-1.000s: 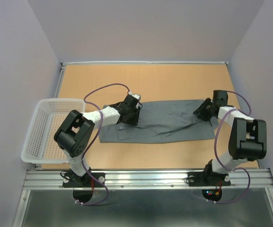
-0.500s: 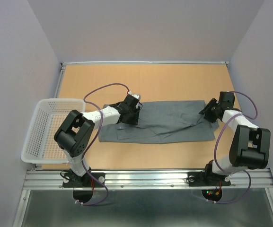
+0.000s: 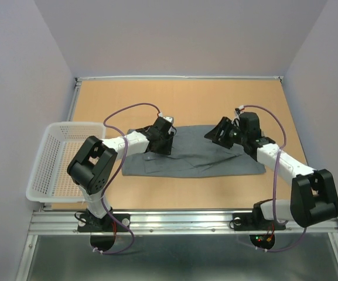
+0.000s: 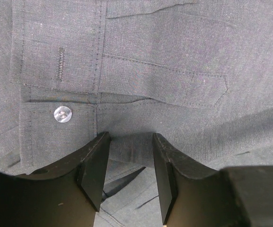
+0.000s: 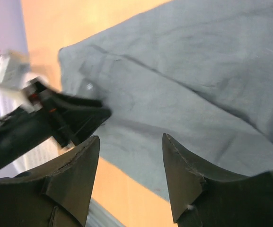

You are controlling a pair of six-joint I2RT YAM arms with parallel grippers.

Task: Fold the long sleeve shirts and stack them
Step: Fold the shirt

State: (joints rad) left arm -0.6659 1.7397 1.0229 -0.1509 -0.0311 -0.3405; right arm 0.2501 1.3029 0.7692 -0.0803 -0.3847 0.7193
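Observation:
The grey long sleeve shirt point(image 3: 186, 155) lies flat and stretched sideways across the middle of the table. My left gripper point(image 3: 159, 143) is down on its left part, jaws open. In the left wrist view point(image 4: 128, 139) the fingertips press into the cloth point(image 4: 174, 47) just below a cuff with a pale button point(image 4: 62, 114), with a fold of cloth between them. My right gripper point(image 3: 212, 134) is open and empty, hovering above the shirt's middle-right. In the right wrist view point(image 5: 130, 139) it looks along the shirt point(image 5: 198, 71) toward the left gripper point(image 5: 65, 118).
A white plastic mesh basket point(image 3: 51, 158) hangs over the table's left edge, next to the left arm. The orange tabletop point(image 3: 186, 99) is bounded by walls at the back and on both sides.
My right arm has left the shirt's right end and swung left, over the shirt's middle-right. The left gripper and the shirt have not visibly moved.

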